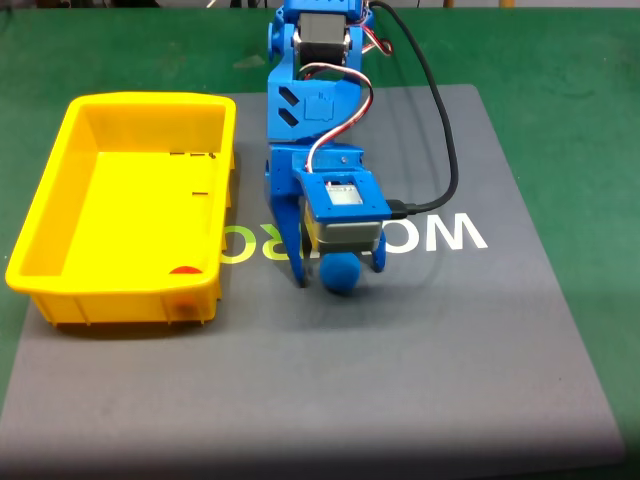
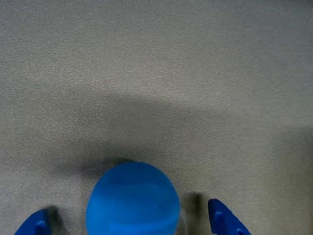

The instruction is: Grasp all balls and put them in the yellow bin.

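The blue ball (image 1: 341,274) rests on the grey mat, between the two blue fingers of my gripper (image 1: 340,271), which reaches straight down over it. In the wrist view the ball (image 2: 133,199) sits at the bottom centre, with a gap of mat on each side before the fingertips (image 2: 227,223), so the gripper (image 2: 132,226) is open around it without touching. The yellow bin (image 1: 40,205) stands at the left, partly on the mat. The red ball (image 1: 183,270) lies inside it, in the near right corner, mostly hidden by the front wall.
The grey mat (image 1: 450,360) with white and green lettering lies on a green table (image 1: 570,80). A black cable (image 1: 445,130) loops from the arm's right side to the wrist camera. Open mat lies in front of and to the right of the gripper.
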